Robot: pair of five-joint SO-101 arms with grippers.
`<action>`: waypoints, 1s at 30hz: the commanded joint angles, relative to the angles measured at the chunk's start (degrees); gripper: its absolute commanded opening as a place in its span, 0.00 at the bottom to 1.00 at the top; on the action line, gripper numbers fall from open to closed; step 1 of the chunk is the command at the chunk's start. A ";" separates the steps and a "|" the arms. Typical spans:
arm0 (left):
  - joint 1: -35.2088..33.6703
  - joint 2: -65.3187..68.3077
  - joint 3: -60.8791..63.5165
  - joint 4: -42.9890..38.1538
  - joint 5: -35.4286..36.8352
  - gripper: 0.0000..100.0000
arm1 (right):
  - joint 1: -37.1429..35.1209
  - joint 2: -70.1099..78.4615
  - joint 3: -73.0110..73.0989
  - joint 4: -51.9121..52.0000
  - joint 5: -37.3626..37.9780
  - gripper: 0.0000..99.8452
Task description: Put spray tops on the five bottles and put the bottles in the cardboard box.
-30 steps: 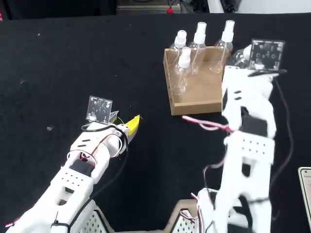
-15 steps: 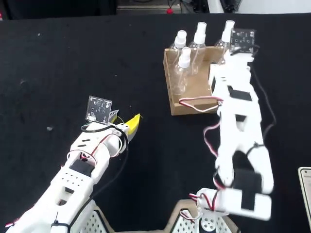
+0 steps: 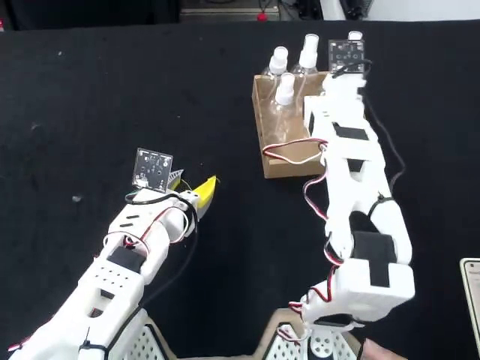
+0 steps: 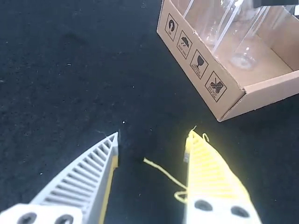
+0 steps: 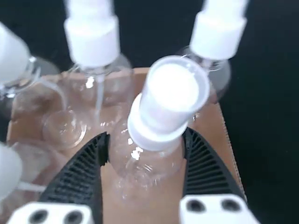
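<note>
My right gripper is shut on a clear bottle with a white spray top and clear cap, held over the floor of the cardboard box. Other capped bottles stand around it in the box. From above, the right arm stretches over the cardboard box, where spray-topped bottles stand upright near its back. My left gripper stands open over bare cloth, left of the box. In the left wrist view the left gripper holds nothing, and the box lies ahead of it.
Black cloth covers the whole table. A loose yellow thread hangs off the left gripper's yellow finger. The edge of a white card lies at the right side of the table.
The right arm has swung left from beside the box's right side to over the box, carrying the bottle. The left arm has stayed still.
</note>
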 commanded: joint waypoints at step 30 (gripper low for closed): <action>0.48 -0.53 -0.84 -1.32 0.00 0.22 | -0.44 1.71 -5.58 0.26 5.63 0.10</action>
